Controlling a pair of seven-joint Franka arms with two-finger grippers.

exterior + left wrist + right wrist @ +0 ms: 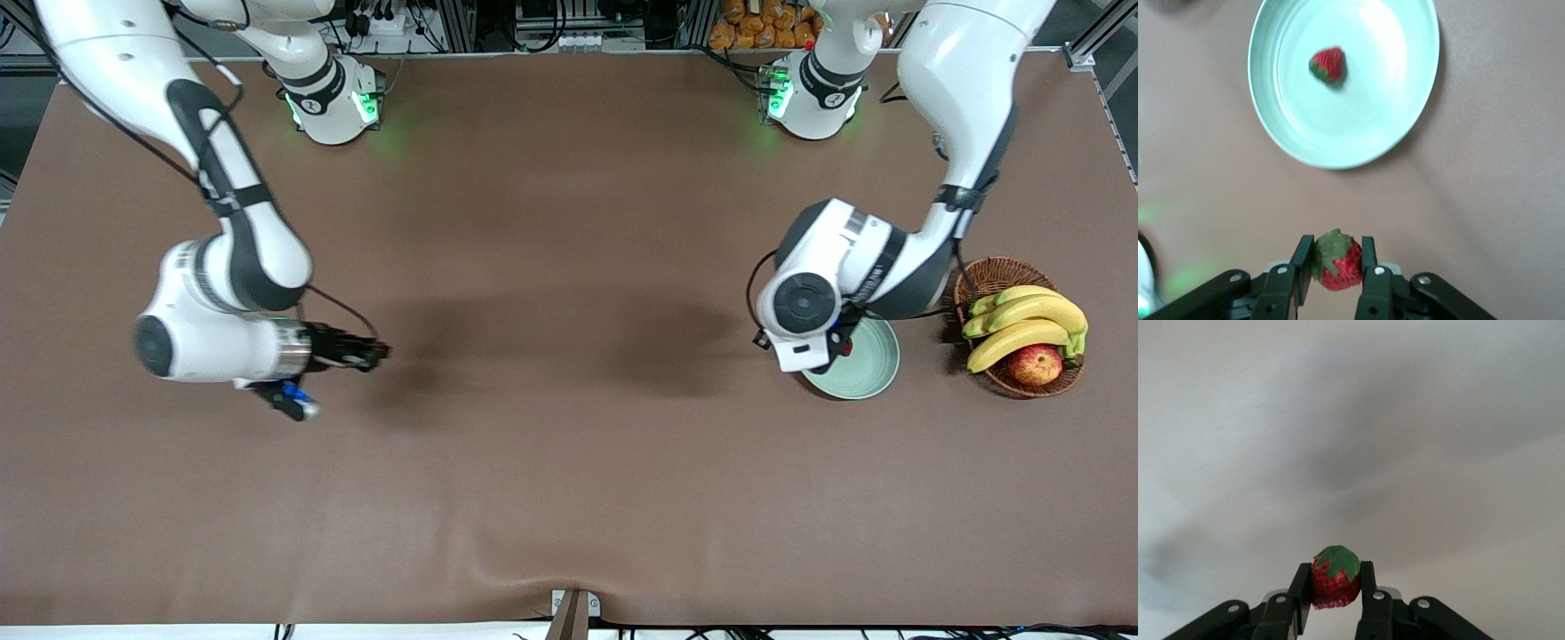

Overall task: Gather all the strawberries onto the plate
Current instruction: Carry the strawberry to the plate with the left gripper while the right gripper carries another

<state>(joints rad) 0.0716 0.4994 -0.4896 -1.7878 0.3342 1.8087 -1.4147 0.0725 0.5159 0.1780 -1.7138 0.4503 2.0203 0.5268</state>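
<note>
- Front view: the left claw [831,348] hangs over the rim of the mint-green plate [867,364] on the brown tabletop [569,427], mostly hidden under its own wrist. A wicker basket [987,276] with bananas [1027,320] and an apple [1035,364] stands just beside the plate, toward the left arm's end. The right claw [373,354] is up over bare tabletop at the right arm's end, well apart from the plate.
- Left wrist view: the left claw [1335,267] is clamped on a strawberry [1337,261], green top showing. Below it lies the plate [1291,137], with a second strawberry [1327,65] resting in it near the middle.
- Right wrist view: the right claw [1335,587] is clamped on a third strawberry [1335,577], its fingers [1300,587] pressed against each side, with only blurred tabletop under it.
</note>
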